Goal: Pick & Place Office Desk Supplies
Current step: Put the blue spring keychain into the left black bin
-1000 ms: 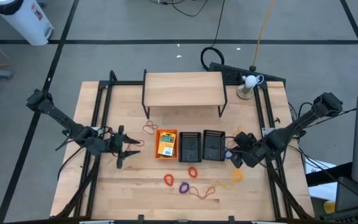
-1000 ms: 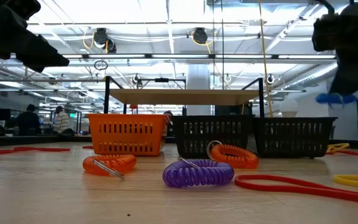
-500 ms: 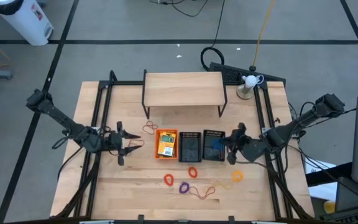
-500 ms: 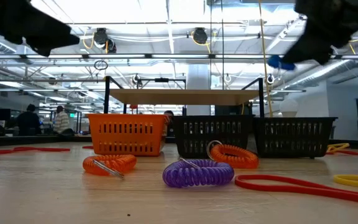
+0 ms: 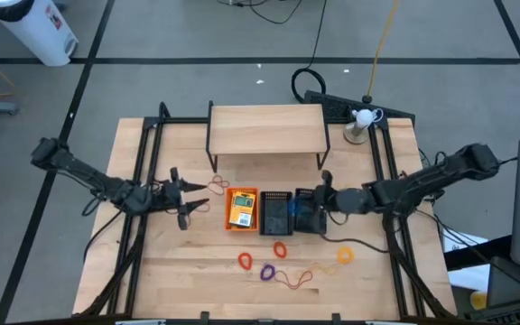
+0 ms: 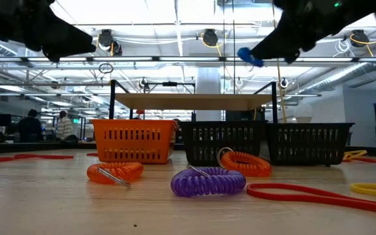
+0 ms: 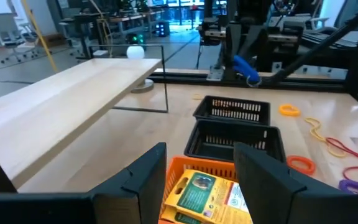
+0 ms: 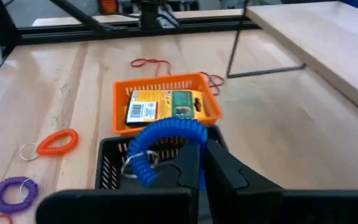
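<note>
2 arms work over a wood table point(image 5: 197, 271), dark rails running down its left & right sides. Biggest item: wooden shelf riser point(image 5: 265, 128) at the far middle, bare wood between it & the tray row, more open wood along the near edge. Room beyond is an open lab w/ ceiling lights; people sit far off at the left of the low view.

3 trays sit side by side at mid-table: orange tray point(image 5: 241, 208) w/ crayon boxes point(image 7: 210, 194) lying flat inside, middle black mesh tray point(image 5: 275, 211), right black mesh tray point(image 5: 309, 209).

Right gripper point(image 5: 324, 196) hangs above the right black tray, well clear of its rim, fingers pressed together on a blue coil band point(image 8: 160, 139), which hangs over the black mesh in the right wrist view.

Left gripper point(image 5: 185, 199) hovers left of the orange tray, not touching it, fingers point(image 7: 142, 180) spread apart, nothing between them.

Near the front edge, apart from the trays: orange coil point(image 6: 115, 172), purple coil point(image 6: 207, 181), 2nd orange coil point(image 6: 245, 162), red band point(image 6: 318, 196), yellow band point(image 6: 374, 189). Thin red loop point(image 5: 217, 186) lies on the wood between left gripper & riser.
</note>
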`<state>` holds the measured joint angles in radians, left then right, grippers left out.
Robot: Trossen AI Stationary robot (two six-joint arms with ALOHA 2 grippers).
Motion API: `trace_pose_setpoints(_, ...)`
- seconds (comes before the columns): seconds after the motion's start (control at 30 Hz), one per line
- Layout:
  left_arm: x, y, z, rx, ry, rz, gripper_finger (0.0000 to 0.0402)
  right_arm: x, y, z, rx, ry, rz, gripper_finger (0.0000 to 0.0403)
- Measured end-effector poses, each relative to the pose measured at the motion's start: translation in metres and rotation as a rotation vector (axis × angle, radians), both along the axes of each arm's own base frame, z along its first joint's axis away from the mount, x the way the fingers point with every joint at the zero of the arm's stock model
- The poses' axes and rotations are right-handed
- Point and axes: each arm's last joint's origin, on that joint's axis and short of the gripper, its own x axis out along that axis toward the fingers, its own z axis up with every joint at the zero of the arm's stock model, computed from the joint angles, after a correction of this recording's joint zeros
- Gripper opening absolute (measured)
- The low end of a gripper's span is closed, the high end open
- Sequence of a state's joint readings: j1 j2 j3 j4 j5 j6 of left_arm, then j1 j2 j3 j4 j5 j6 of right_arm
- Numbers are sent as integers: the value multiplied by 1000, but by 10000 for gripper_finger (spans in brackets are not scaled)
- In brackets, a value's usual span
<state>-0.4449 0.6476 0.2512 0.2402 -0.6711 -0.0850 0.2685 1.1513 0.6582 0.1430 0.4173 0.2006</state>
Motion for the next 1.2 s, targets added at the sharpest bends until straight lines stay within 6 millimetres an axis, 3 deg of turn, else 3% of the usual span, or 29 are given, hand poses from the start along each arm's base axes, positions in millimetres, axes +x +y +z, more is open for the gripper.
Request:
trace_pose_setpoints(0.37, 6, 11, 6, -108, -68, -18, 189, 41, -13, -19, 35, -116, 143, 1)
trace_pose_setpoints(0.63, 6, 10, 4, -170, -65, -32, 189, 45, -24, -27, 70, -89, 87, 7)
trace_pose_setpoints(1.2, 6, 10, 4, -171, -65, -33, 189, 45, -23, -28, 122, -80, 121, 88)
